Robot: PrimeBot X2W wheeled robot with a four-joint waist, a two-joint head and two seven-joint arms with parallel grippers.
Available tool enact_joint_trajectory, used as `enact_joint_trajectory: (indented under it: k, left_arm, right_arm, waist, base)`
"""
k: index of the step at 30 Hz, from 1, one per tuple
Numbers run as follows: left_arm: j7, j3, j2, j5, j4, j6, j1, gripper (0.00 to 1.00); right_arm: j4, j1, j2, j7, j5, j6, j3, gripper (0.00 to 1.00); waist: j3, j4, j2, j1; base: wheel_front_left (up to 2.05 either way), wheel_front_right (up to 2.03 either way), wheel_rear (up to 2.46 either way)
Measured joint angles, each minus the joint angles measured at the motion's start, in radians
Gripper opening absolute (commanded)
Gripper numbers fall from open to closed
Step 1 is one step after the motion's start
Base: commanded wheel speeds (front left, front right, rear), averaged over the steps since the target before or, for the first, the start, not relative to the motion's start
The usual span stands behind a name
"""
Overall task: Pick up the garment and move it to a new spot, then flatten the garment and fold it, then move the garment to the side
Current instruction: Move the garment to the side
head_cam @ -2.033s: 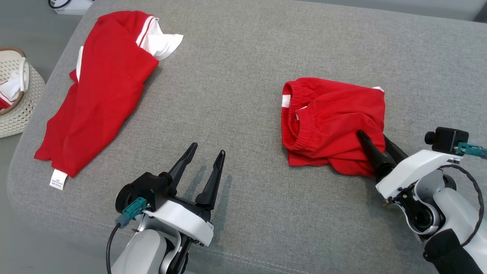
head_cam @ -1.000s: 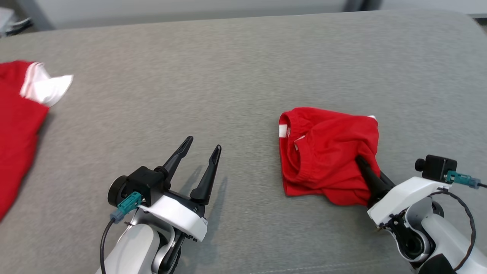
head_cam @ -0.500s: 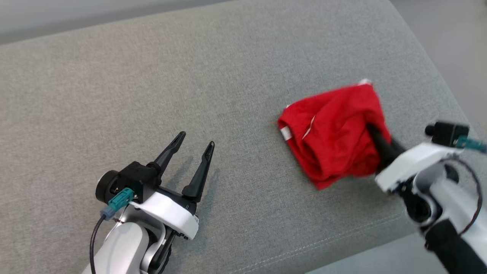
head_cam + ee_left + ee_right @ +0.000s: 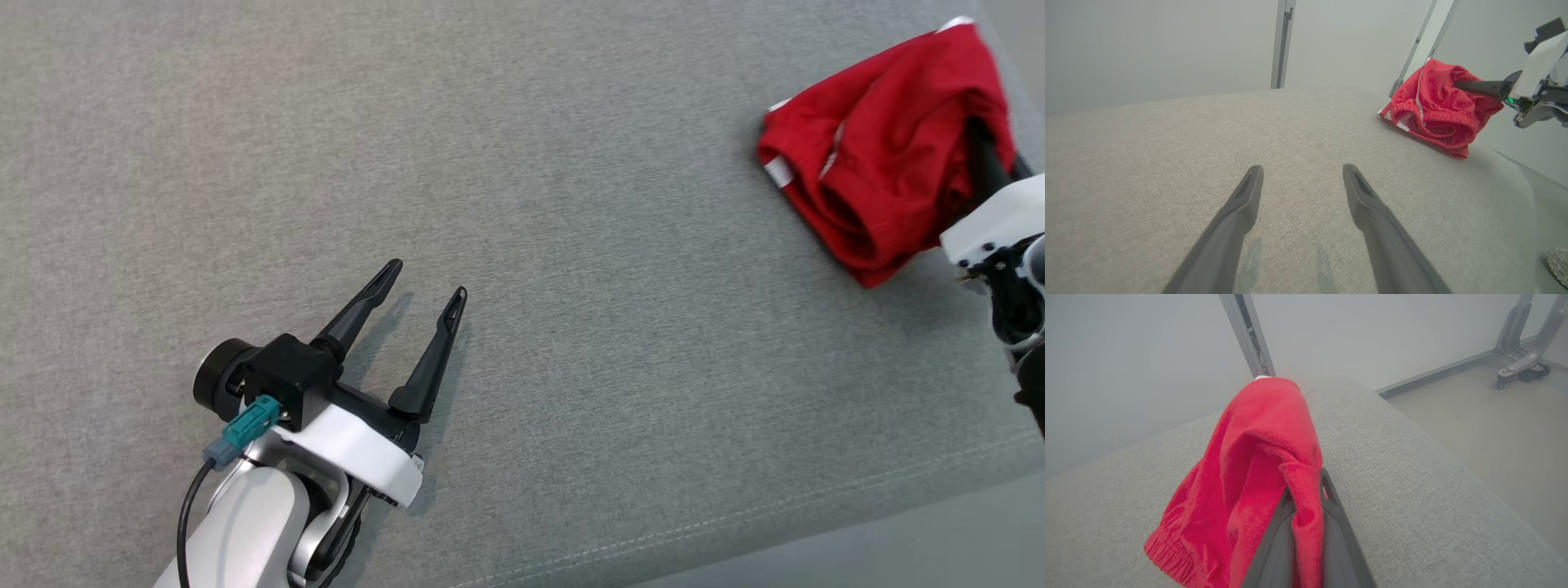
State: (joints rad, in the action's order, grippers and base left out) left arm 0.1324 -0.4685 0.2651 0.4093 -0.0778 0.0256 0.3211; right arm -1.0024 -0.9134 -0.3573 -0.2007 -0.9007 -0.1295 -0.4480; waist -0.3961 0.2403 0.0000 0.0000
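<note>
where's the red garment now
Head view, upper right: the red garment is near the right edge of the grey cushion, pinched by the right gripper.

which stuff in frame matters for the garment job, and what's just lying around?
Job: red garment, pinched in the right gripper; left gripper, open and holding nothing; grey cushion under them.
Lying about: metal post behind the cushion; wheeled frame leg.

Crumpled red cloth garment (image 4: 873,180) near right edge of grey fabric cushion (image 4: 571,245), pinched between right gripper (image 4: 976,131) fingers; left gripper (image 4: 429,278) well apart, left, above cushion.
</note>
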Motion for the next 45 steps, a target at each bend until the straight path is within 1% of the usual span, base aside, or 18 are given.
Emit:
enact_joint_trajectory:
  k: [5, 6, 7, 8, 13, 17, 19, 23, 28, 31, 38, 43, 45]
  left_arm:
    - [0.000, -0.002, 0.003, 0.000, 0.003, 0.001, 0.008, 1.00]
    - [0.000, -0.003, 0.003, 0.000, 0.003, 0.001, 0.009, 1.00]
    - [0.000, -0.003, 0.002, 0.000, 0.002, 0.001, 0.010, 1.00]
    - [0.000, -0.004, 0.002, 0.000, 0.002, 0.001, 0.011, 1.00]
    - [0.011, -0.010, -0.005, 0.002, -0.007, 0.000, 0.011, 1.00]
    - [0.027, -0.012, -0.025, 0.006, -0.028, -0.002, 0.011, 1.00]
    - [0.039, -0.012, -0.031, 0.007, -0.041, -0.011, 0.011, 1.00]
    - [0.063, -0.003, -0.042, 0.016, -0.080, -0.028, 0.009, 1.00]
    - [0.081, 0.007, -0.064, 0.029, -0.126, -0.044, -0.014, 1.00]
    - [0.092, 0.023, -0.063, 0.032, -0.149, -0.054, -0.028, 1.00]
    - [0.107, 0.063, -0.062, 0.039, -0.194, -0.080, -0.054, 1.00]
    - [0.116, 0.108, -0.059, 0.044, -0.218, -0.093, -0.081, 1.00]
    - [0.116, 0.129, -0.058, 0.045, -0.224, -0.099, -0.095, 1.00]
  right_arm:
    - [-0.104, -0.047, -0.006, -0.004, 0.028, 0.000, 0.023, 0.00]
    - [-0.118, -0.047, -0.003, -0.004, 0.029, 0.000, 0.028, 0.12]
    - [-0.129, -0.047, 0.001, -0.004, 0.029, 0.000, 0.032, 0.46]
    - [-0.139, -0.047, 0.004, -0.004, 0.030, 0.000, 0.031, 1.00]
    - [-0.150, -0.050, -0.007, -0.023, 0.057, 0.000, 0.023, 1.00]
    - [-0.153, -0.048, -0.055, -0.039, 0.098, 0.000, 0.018, 1.00]
    - [-0.137, -0.039, -0.076, -0.042, 0.106, 0.000, 0.020, 1.00]
    - [-0.044, 0.015, -0.091, -0.047, 0.137, 0.000, 0.037, 1.00]
    - [0.105, 0.131, -0.093, -0.048, 0.193, 0.000, 0.115, 1.00]
    - [0.197, 0.214, -0.075, -0.048, 0.239, 0.000, 0.173, 1.00]
    - [0.393, 0.381, 0.019, -0.048, 0.379, 0.000, 0.298, 1.00]
    - [0.488, 0.471, 0.089, -0.048, 0.481, 0.000, 0.333, 1.00]
    - [0.521, 0.500, 0.114, -0.048, 0.504, 0.000, 0.340, 1.00]
  waist:
    - [-0.018, -0.034, 0.0000, 0.0001]
    - [-0.018, -0.038, 0.0000, 0.0000]
    - [-0.018, -0.041, 0.0000, 0.0000]
    - [-0.016, -0.043, 0.0000, 0.0000]
    - [0.004, -0.049, 0.0000, 0.0000]
    - [0.036, -0.055, 0.0000, 0.0000]
    - [0.057, -0.060, 0.0000, 0.0001]
    - [0.105, -0.076, 0.0000, 0.0000]
    - [0.162, -0.119, 0.0000, 0.0000]
    - [0.190, -0.156, 0.0000, 0.0000]
    - [0.243, -0.248, 0.0000, 0.0000]
    - [0.283, -0.295, 0.0000, 0.0000]
    - [0.296, -0.306, 0.0000, 0.0001]
  base:
    - [0.00, 0.00, 0.00]
    - [0.00, 0.00, 0.00]
    - [0.00, 0.00, 0.00]
    - [0.00, 0.00, 0.00]
    - [0.00, 0.00, 0.00]
    - [0.00, 0.00, 0.00]
    - [0.00, 0.00, 0.00]
    - [0.00, 0.00, 0.00]
    - [0.00, 0.00, 0.00]
    - [0.00, 0.00, 0.00]
    - [0.00, 0.00, 0.00]
    - [0.00, 0.00, 0.00]
    - [0.00, 0.00, 0.00]
